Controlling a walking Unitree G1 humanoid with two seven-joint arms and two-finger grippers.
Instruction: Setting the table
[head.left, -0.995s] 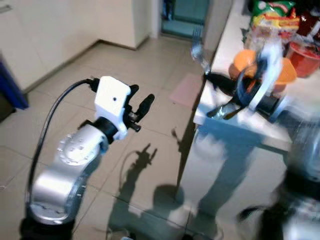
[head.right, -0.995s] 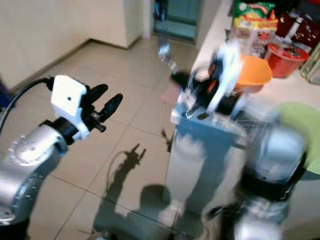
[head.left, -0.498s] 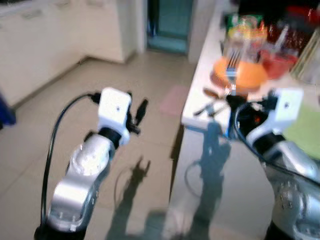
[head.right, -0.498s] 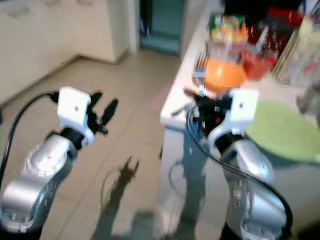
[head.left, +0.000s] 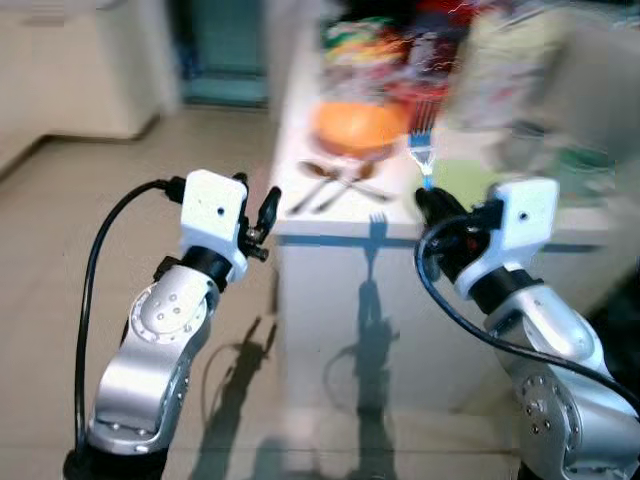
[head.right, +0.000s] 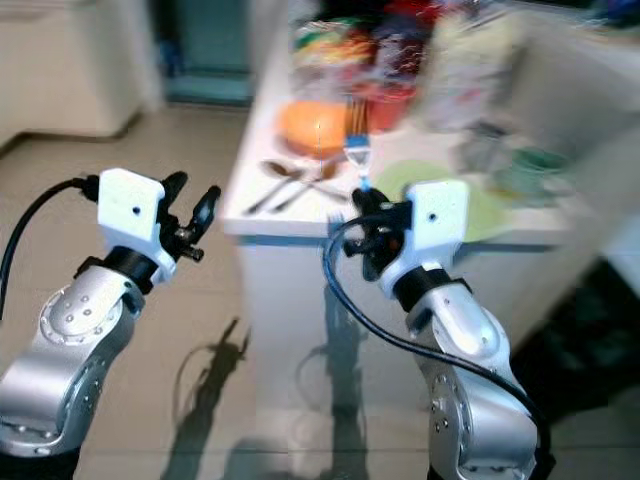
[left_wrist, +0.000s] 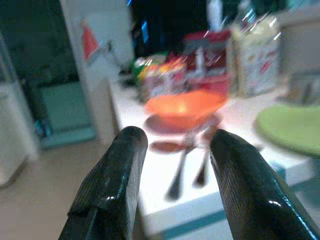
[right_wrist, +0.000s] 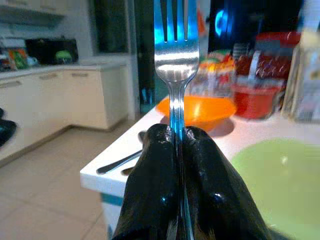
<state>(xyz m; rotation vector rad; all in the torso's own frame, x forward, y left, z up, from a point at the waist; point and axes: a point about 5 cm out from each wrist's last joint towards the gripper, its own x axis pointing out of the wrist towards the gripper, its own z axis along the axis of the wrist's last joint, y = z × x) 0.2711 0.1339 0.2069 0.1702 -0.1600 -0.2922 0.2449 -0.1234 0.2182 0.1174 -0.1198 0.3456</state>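
1. Your right gripper pinches a fork by the handle, tines up, at the near edge of the white table; the fingers are pressed flat against the metal on both sides.

2. Your left gripper hangs off the table's corner, at about 9 o'clock from the fork, with its fingers spread and nothing between them.

3. The likely job here is laying the fork beside the green plate, which sits on the table just past the right gripper, at roughly 1 o'clock from it.

4. Risk one — the grip is a thin pinch high on a long handle. A quick swing or a knock on the table edge could twist the fork in the fingers or drop it to the tiled floor.

5. Risk two — the head views are blurred, so judging the set-down spot now could put the fork on the plate's rim or over the table edge.

6. Around it: an orange bowl at 12 o'clock, two spoons lying crossed just in front of the bowl, a red container and packets farther back.

7. The spoons and bowl crowd the left of the plate — come in from the near edge.
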